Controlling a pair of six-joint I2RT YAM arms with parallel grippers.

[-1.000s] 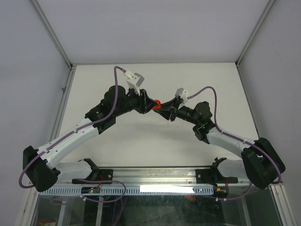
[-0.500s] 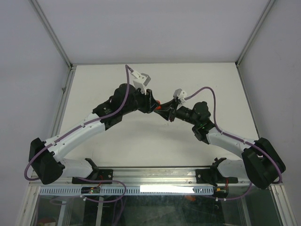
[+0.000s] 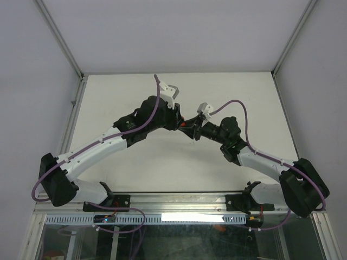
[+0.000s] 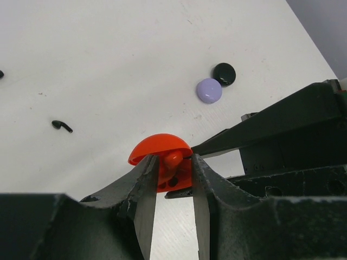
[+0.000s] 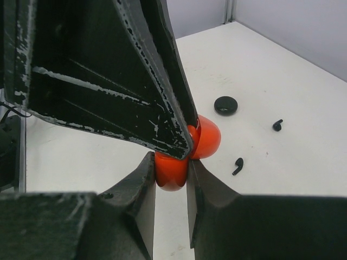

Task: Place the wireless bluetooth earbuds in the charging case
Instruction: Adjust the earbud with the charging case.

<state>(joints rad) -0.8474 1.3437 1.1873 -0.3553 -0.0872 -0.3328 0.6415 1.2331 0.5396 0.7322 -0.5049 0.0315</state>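
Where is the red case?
Top view: the red case is at the middle of the table, between both grippers; the right gripper clamps it and the left gripper is closing around a red earbud at its opening.

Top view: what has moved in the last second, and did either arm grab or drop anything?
The left arm shifted slightly right and forward, keeping the left fingers at the red case, now mostly hidden from above. The right arm barely shifted; the right fingers stay clamped on the case, and the left fingers are closing around a red earbud. Nothing visibly let go.
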